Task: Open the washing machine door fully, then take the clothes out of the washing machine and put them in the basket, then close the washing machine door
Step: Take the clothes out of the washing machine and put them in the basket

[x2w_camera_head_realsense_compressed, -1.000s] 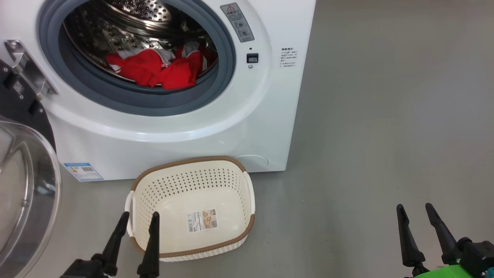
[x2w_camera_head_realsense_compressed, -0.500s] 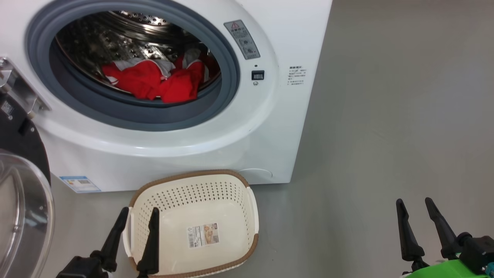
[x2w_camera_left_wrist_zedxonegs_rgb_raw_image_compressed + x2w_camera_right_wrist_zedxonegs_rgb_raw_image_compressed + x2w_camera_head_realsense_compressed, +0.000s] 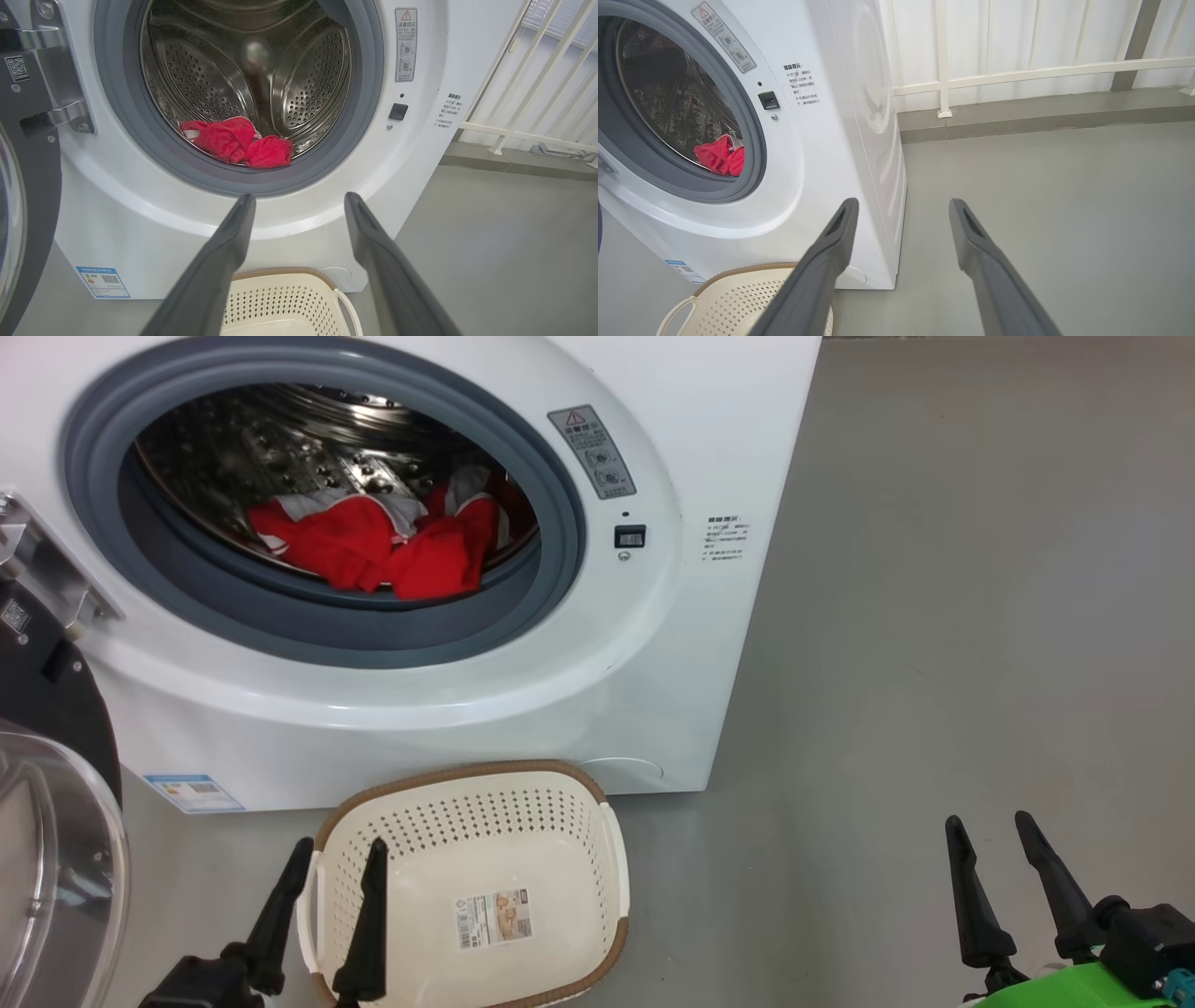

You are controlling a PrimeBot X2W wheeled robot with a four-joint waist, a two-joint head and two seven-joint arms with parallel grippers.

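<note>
I am looking down at the big white front-loading washing machine (image 3: pixel 653 644). Its large round washing machine door (image 3: pixel 56 859), black-rimmed with a bulging clear glass bowl, is hanging swung open at my left on its metal hinge (image 3: pixel 47 579). The bright red clothes (image 3: pixel 392 546) with white parts are lying in a loose bundle at the bottom of the perforated steel drum (image 3: pixel 280 429), just behind the grey rubber gasket (image 3: pixel 327 635). The small cream-white perforated plastic basket (image 3: pixel 467 779) with the brown woven-look rim is sitting on the grey floor (image 3: pixel 934 616) just in front of the machine, below the opening, and the paper label (image 3: pixel 493 917) on its bottom is showing. My left gripper (image 3: pixel 340 847) is hovering at the basket's near left corner, its two long dark fingers spread apart and gripping nothing; through its wrist camera they are pointing at the machine's front beneath the opening. My right gripper (image 3: pixel 988 821) is hanging well off to the right over bare floor, its fingers likewise spread wide and empty. Its wrist camera is looking past the machine's right side toward a white railing (image 3: pixel 1017 74).
</note>
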